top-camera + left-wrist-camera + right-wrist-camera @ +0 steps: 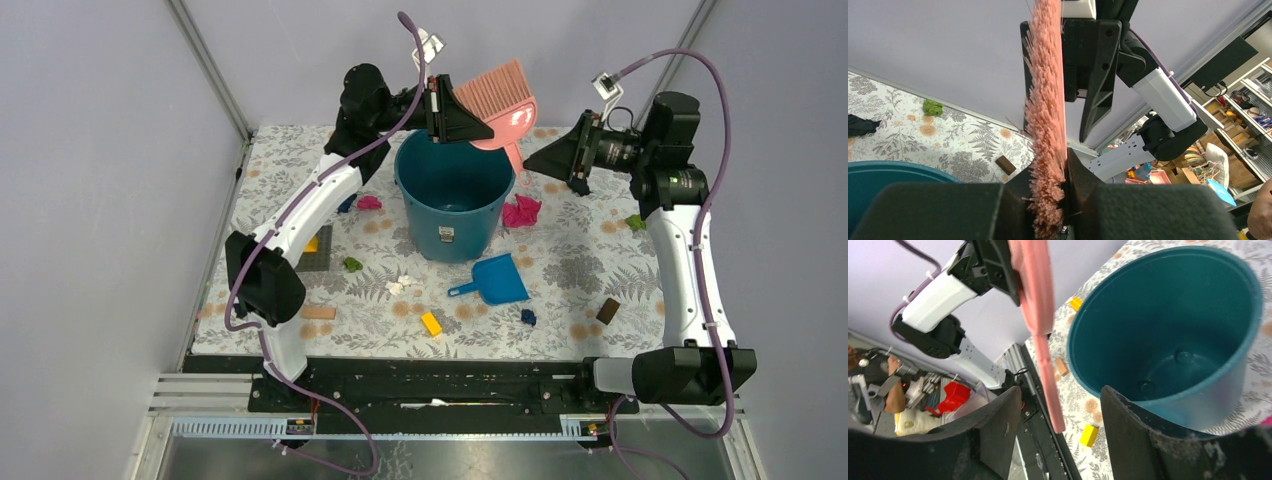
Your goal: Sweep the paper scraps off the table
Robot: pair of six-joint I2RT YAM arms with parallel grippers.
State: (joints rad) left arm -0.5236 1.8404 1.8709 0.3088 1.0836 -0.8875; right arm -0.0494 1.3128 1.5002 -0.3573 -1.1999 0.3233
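1. The paper scraps point(369, 202) are tiny, light and soft. They lie all over the table point(570, 270). A big pink scrap point(521, 211) sits just right of the teal bucket point(425, 215). A green scrap point(635, 222) is near the right edge, a dark blue scrap point(528, 317) near the front edge, and a white scrap point(401, 285) in front of the bucket.
2. Do not pinch them. I think they will roll with a soft push, so sweep them with the pink brush point(497, 100).
3. Your left claw point(478, 122) is closed on the brush and squeezes the bendy bristles point(1045, 100). The stiff handle point(1048, 380) looks like a better place to hold.
4. Your left arm reaches far and holds the brush up over the bucket, by the back edge.
5. Your right claw point(535, 163) is wide open with the handle between its fingers. I see no touch. That arm is raised near the back right corner and points left.
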